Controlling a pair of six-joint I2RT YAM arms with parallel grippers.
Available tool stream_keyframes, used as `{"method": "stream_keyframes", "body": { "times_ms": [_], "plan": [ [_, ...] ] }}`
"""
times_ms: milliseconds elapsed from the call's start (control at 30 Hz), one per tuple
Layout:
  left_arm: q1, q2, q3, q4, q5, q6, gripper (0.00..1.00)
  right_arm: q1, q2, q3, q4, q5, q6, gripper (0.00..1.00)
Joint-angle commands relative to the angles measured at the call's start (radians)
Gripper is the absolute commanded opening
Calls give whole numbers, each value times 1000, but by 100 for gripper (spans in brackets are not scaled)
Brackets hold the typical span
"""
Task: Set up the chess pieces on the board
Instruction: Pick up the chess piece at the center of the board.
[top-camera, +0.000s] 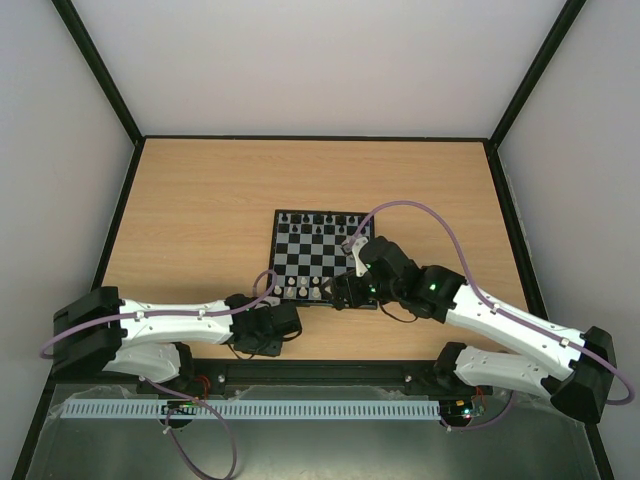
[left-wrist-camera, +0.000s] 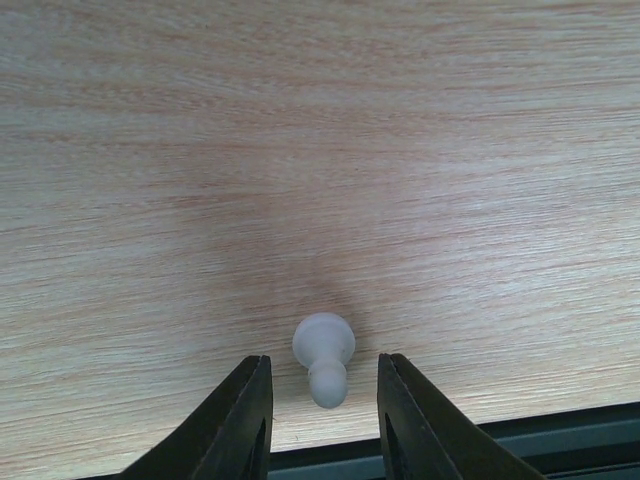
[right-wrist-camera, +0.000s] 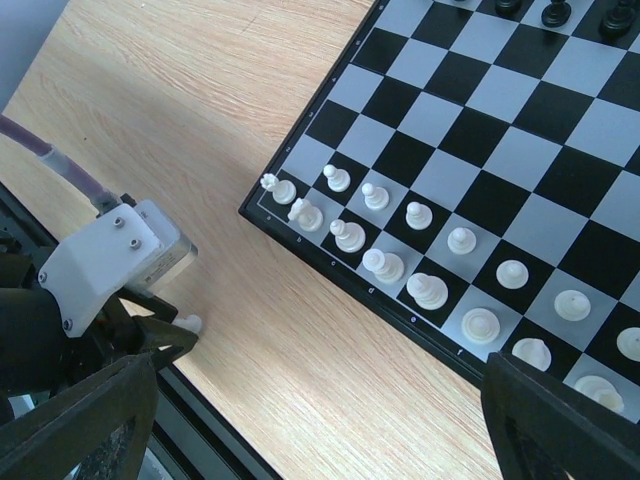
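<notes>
A small white pawn (left-wrist-camera: 323, 358) rests on the wooden table close to its near edge, seemingly on its side with the round head toward me. My left gripper (left-wrist-camera: 323, 366) straddles it, its dark fingers (left-wrist-camera: 245, 420) narrowly open, with a gap on each side of the pawn. The right wrist view shows the same pawn (right-wrist-camera: 188, 323) under the left gripper (right-wrist-camera: 150, 335). The board (top-camera: 290, 262) carries several white chess pieces (right-wrist-camera: 383, 263) in its two near rows. My right gripper (right-wrist-camera: 320, 400) hangs wide open over the board's near edge, holding nothing.
Black pieces (top-camera: 315, 218) line the board's far rows. The table's black near rail (left-wrist-camera: 500, 440) runs just in front of the pawn. A purple cable (top-camera: 430, 215) loops above the right arm. Bare wood lies left of the board (top-camera: 190, 230).
</notes>
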Motion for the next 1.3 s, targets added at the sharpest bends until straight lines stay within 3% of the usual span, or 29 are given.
{"method": "stream_keyframes", "body": {
  "times_ms": [0, 367, 700, 967, 1267],
  "plan": [
    [-8, -2, -12, -12, -21, -3, 32, -3, 7, -12, 11, -14, -11, 89],
    [-8, -1, -8, -7, -32, -4, 22, -3, 9, -13, 11, -19, -12, 88],
    [-8, 9, 1, -4, -41, 0, 6, -4, 8, -16, 13, -29, -12, 88],
    [6, 1, 166, -162, -104, 48, 5, -4, -5, -15, 11, -18, -11, 88],
    [125, 12, 333, -239, -183, 181, 6, -3, -37, -7, -1, 24, -8, 88]
  ]
}}
